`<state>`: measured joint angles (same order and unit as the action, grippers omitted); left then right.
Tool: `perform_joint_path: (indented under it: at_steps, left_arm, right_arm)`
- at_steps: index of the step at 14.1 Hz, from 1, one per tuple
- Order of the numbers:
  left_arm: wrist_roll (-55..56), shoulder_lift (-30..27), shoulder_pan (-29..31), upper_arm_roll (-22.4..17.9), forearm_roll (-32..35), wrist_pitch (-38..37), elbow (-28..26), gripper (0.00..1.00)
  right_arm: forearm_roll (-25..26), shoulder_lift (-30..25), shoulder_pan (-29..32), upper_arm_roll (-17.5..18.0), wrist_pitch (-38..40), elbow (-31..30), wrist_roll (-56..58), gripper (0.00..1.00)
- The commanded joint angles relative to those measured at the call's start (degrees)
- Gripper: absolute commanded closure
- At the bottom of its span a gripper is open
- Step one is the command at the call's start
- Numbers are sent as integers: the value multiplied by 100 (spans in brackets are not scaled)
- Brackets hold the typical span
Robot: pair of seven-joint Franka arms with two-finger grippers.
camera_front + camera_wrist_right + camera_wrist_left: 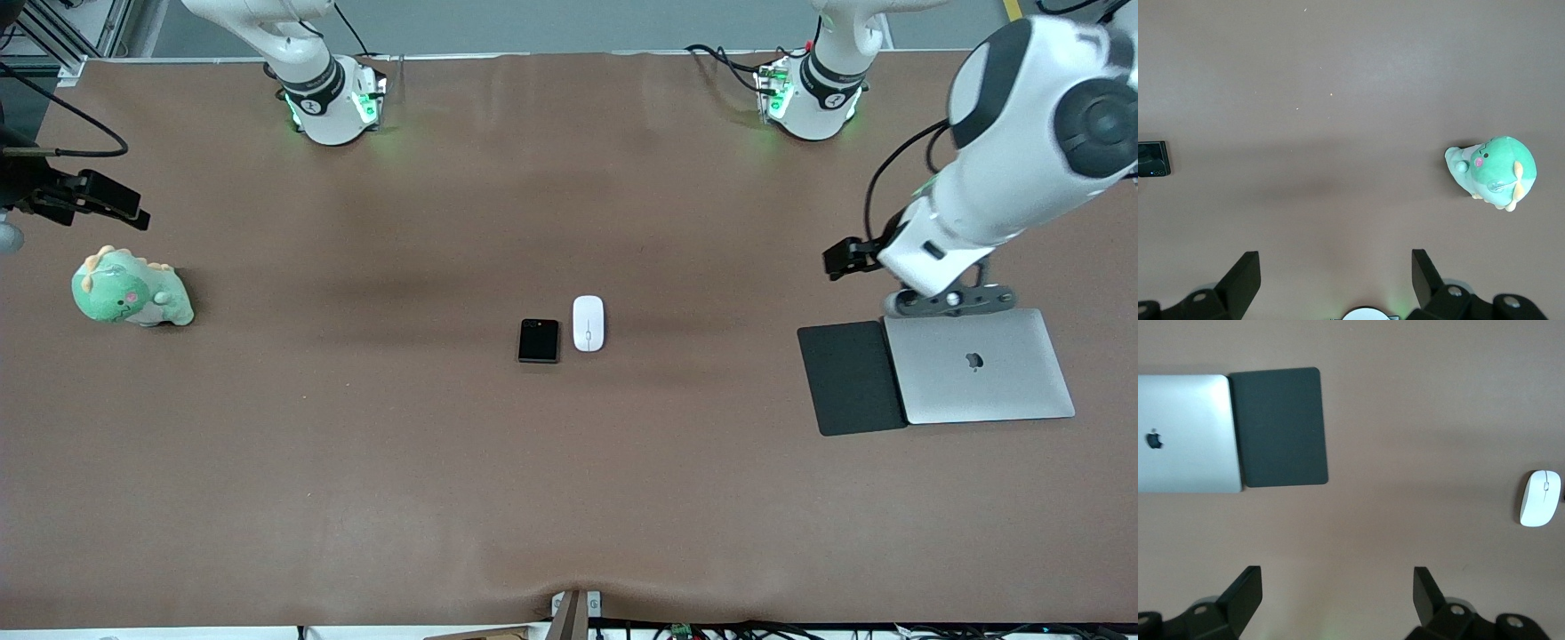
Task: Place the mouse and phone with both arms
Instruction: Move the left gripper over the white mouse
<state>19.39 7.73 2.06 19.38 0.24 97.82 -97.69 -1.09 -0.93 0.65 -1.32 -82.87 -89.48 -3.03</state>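
Left fingers point(1245, 593) spread wide, released, grasping nothing; bare brown worktop point(1405, 420) between them. Left gripper point(1337, 590) up in the air at the left arm's end of the worktop, over the stretch just beside the silver laptop point(978, 366) and the dark-grey mat point(849, 378). Right fingers point(1241, 280) likewise spread, released, empty. Right gripper point(1335, 273) up at the right arm's end, over bare worktop near the green plush dinosaur point(131, 291); in the front view only dark parts of that arm at the picture's edge. Left arm moving, right arm waiting, both well apart from the task's things.

Farther out, at mid-worktop: the white mouse point(588, 323) and the black phone point(539, 340), lying flat, just beside each other with a narrow gap, touching neither gripper. Mouse toward the left arm's end, phone toward the right arm's end and slightly nearer to the front camera. Mouse also at the rim of the left wrist view, phone at the rim of the right wrist view.

Laptop closed, logo up, edge against the mat; mat on the side toward the mouse. Plush dinosaur alone, well apart from the phone.
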Motion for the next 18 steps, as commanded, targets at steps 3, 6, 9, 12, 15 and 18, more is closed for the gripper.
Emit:
perform_joint_path:
  at_steps: [3,6,9,12,15,18]
  left_arm:
    - [600,676,-644,48,205,702,-40,0]
    - [1075,1080,-1013,39,240,1264,-31,0]
    - [1583,1467,-1329,39,240,1827,-40,0]
    - [2216,1836,-1708,30,484,2301,21,0]
    - [2972,2319,-2094,39,767,2689,196,0]
    - [3456,2811,-2516,-5,907,2865,530,0]
  right_arm:
    - [38,-39,-12,0,43,18,-75,0]
    - [38,-21,-29,0,43,18,-75,0]
    - [38,14,-38,0,34,27,-84,0]
    - [38,23,-38,9,26,27,-84,0]
    - [38,23,-38,0,26,27,-84,0]
    - [30,49,-47,9,17,27,-75,0]
